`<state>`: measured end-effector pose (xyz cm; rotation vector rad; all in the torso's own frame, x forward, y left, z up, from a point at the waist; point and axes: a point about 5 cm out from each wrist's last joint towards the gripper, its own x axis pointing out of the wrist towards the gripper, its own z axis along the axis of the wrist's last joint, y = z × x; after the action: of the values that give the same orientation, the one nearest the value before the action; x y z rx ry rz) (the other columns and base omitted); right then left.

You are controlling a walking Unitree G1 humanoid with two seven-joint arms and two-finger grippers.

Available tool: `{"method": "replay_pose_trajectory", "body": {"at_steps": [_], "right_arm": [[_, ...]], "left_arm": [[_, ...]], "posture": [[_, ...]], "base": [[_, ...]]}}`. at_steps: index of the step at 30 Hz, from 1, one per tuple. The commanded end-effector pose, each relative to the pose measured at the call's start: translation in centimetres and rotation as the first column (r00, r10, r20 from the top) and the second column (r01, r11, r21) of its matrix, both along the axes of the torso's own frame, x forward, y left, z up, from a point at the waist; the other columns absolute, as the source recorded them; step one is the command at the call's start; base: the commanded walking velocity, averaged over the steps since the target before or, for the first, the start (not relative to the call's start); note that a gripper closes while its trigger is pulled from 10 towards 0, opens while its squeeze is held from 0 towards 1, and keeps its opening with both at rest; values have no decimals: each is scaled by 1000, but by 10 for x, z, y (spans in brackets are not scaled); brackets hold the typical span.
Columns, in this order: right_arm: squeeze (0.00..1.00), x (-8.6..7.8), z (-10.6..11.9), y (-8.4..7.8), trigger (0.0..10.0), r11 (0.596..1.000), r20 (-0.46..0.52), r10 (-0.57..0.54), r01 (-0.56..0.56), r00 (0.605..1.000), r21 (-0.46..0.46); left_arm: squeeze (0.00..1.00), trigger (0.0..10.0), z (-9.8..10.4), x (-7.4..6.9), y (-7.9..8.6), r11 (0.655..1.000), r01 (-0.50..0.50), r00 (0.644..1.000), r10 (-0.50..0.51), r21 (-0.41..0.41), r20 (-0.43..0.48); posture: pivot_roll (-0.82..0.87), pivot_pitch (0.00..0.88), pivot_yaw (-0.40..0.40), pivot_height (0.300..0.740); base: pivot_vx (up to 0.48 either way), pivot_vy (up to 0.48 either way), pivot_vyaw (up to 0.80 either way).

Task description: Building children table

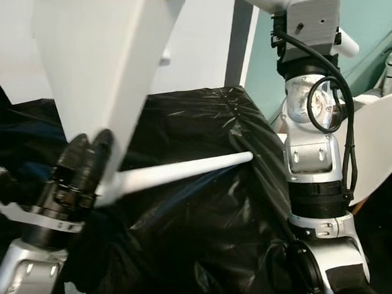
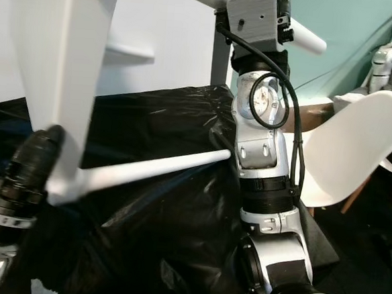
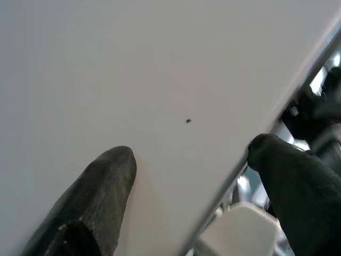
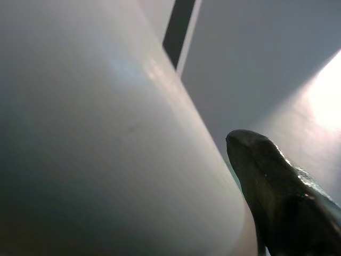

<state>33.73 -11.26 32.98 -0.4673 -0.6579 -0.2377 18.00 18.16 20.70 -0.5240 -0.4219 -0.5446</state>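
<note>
Touching a white panel (image 1: 101, 53), upper left of the frame, the left gripper (image 1: 91, 154) is open against its lower end.

- Right gripper (image 4: 234, 176): raised at upper centre on a white rounded part (image 4: 106, 133); one finger (image 4: 277, 197) beside it; whether it grips cannot be told.
- White legs: two, one (image 1: 181, 171) slanting across centre frame from the panel's base, one at the top by the right gripper.
- Black plastic sheeting (image 1: 196, 241): one, draped below.
- White chair (image 2: 357, 151): one, right of frame.

Handling advice: keep the contact firm, move both arms together, avoid twisting the panel, and keep the legs clear of the sheeting.
</note>
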Motion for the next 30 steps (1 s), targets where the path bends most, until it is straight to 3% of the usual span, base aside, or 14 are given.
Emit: {"method": "replay_pose_trajectory", "body": {"at_steps": [1,4,6,8,10,13,15,17,18,20,21,24,27,30], "right_arm": [[0,18,-57,-6,0,991,-285,38,0,958,134],[0,18,-57,-5,0,991,-285,40,-1,958,135],[0,19,-55,-5,0,990,-280,39,0,959,138],[0,19,-55,-5,0,990,-280,39,0,959,138],[0,19,-54,-5,0,990,-275,36,3,961,140],[0,18,-54,-6,0,990,-275,36,3,961,140],[0,18,-56,-6,0,990,-279,37,3,960,141],[0,18,-58,-6,0,990,-285,37,3,958,138],[0,18,-58,-6,0,990,-285,37,3,958,138],[0,18,-59,-7,0,991,-290,33,5,956,132],[0,18,-59,-7,0,991,-290,33,5,956,132],[0,19,-60,-6,0,992,-297,30,8,954,125],[0,19,-61,-4,0,993,-301,28,8,953,118],[0,19,-61,-4,0,993,-302,28,8,953,117]], "left_arm": [[0,10000,-2,8,-4,1000,1,1000,-1,21,-17],[0,10000,-8,23,14,981,-192,979,194,26,-61],[0,10000,-22,39,53,864,-502,851,501,34,-159],[0,10000,-22,39,53,864,-502,851,501,34,-159],[0,10000,-39,39,81,740,-664,706,668,108,-234],[0,10000,-45,37,88,705,-697,662,703,133,-258],[0,10000,-51,29,104,615,-777,565,775,133,-283],[0,10000,-45,22,105,657,-753,633,738,33,-233],[0,10000,-45,22,105,657,-753,633,738,33,-233],[0,10000,-36,21,92,739,-672,729,671,42,-137],[0,10000,-36,21,92,739,-672,729,671,42,-137],[0,10000,-38,29,63,804,-561,808,584,200,-81],[0,10000,-41,38,37,794,-506,837,546,337,-28],[0,10000,-36,38,33,785,-517,838,545,342,16]], "posture": [[-15,13,77,740],[-11,7,77,740],[-17,1,82,740],[-17,1,82,740],[-20,4,86,740],[-20,4,86,740],[-19,6,84,740],[-17,7,81,740],[-17,7,81,740],[-12,9,77,740],[-12,9,77,740],[-8,10,76,740],[-12,11,81,740],[-14,12,81,740]], "base": [[0,0,0],[0,0,0],[0,0,0],[0,0,0],[0,0,0],[0,0,0],[0,0,0],[0,0,0],[0,0,0],[0,0,0],[0,0,0],[0,0,0],[0,0,0],[0,0,0]]}}
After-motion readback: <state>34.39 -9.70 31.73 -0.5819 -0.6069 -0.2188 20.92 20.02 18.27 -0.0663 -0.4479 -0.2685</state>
